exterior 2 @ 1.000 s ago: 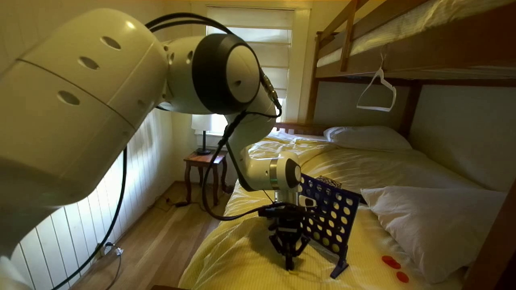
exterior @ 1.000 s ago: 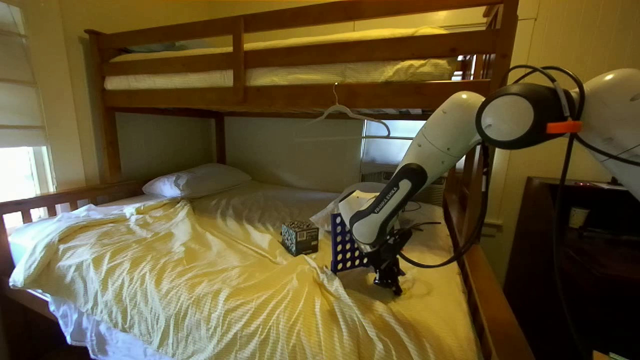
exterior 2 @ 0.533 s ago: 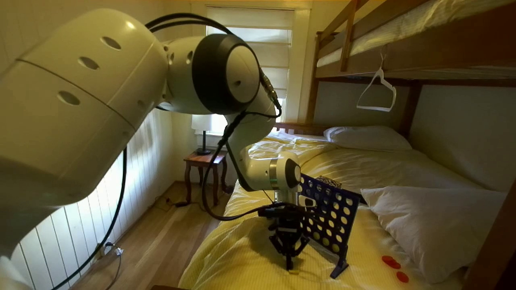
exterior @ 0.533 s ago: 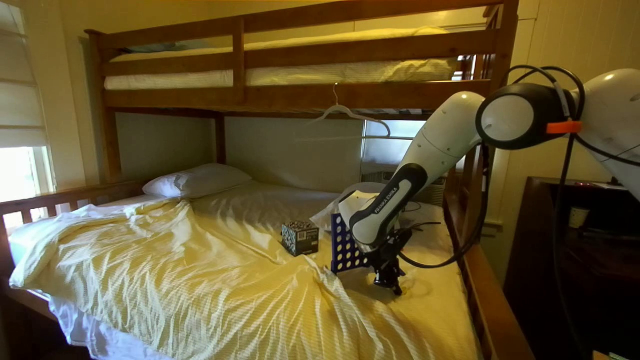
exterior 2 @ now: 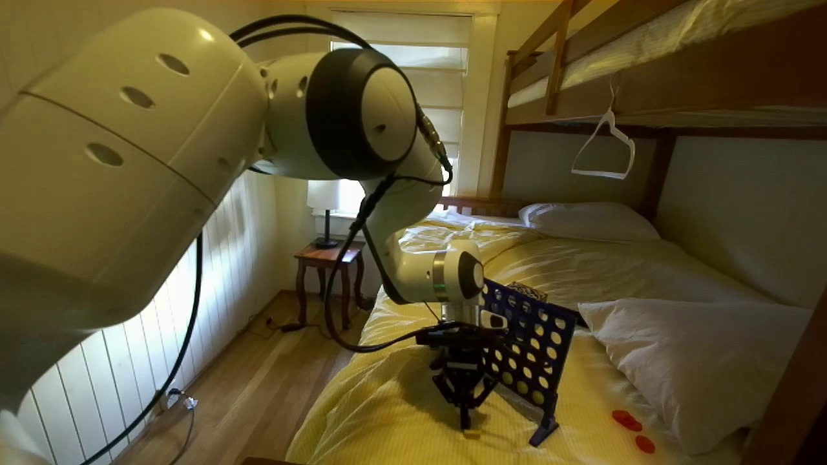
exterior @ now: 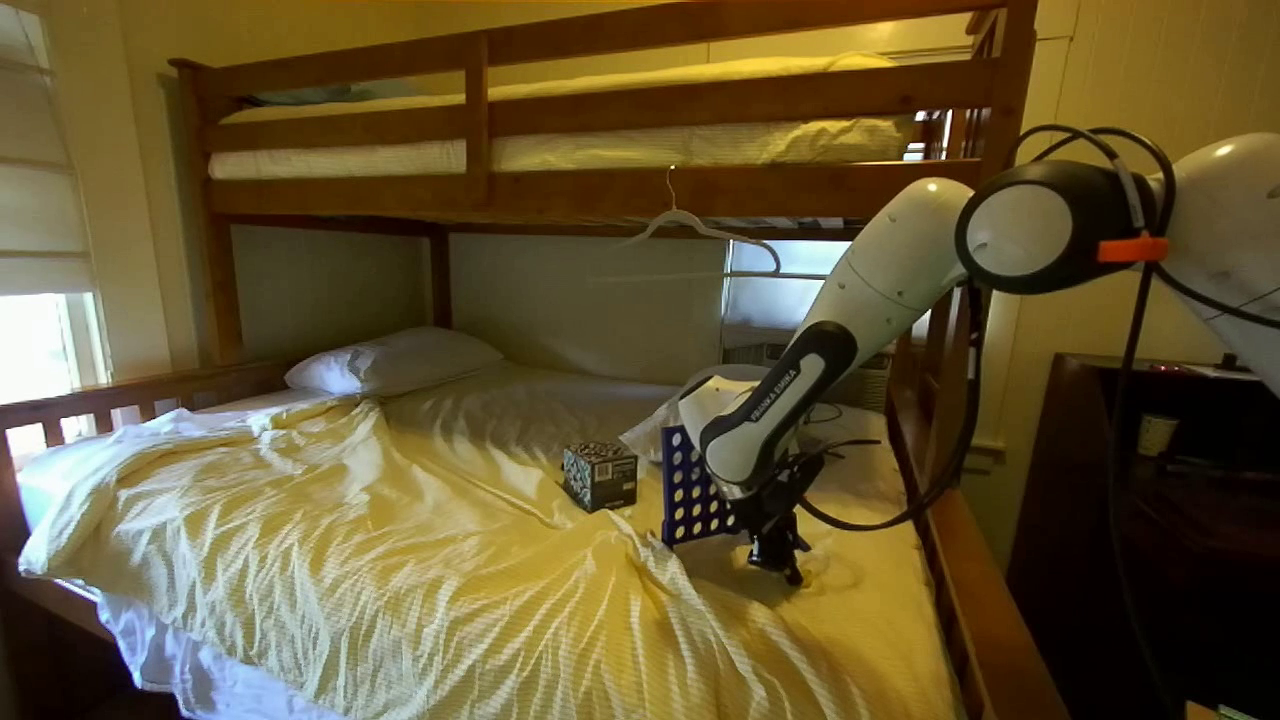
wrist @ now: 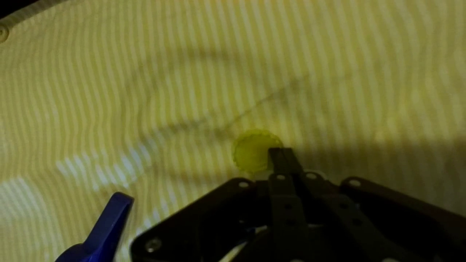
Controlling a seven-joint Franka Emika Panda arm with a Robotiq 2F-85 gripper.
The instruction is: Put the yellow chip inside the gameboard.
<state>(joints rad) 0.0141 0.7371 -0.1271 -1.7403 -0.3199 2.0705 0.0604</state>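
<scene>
The yellow chip (wrist: 251,151) lies on the yellow striped bedspread in the wrist view, its round face showing. The dark fingertips overlap its right edge. In an exterior view a small yellow patch (exterior 2: 471,434), seemingly the chip, shows just below the fingertips. My gripper (wrist: 281,149) points down with its fingers together and nothing seen between them. It also shows in both exterior views (exterior: 795,578) (exterior 2: 464,426). The blue gameboard (exterior 2: 560,374) stands upright close beside the gripper, partly hidden by the arm in an exterior view (exterior: 668,500). Its foot (wrist: 109,225) shows in the wrist view.
A patterned box (exterior: 600,476) stands behind the gameboard. Several red chips (exterior 2: 645,444) lie near a white pillow (exterior 2: 698,361). A wooden bed rail (exterior: 985,610) runs along the bed's edge. A hanger (exterior 2: 604,173) hangs from the upper bunk.
The gripper has risen slightly over the last half second, still with its fingers together. The yellow patch under the fingertips shows more clearly. The gameboard has not moved.
</scene>
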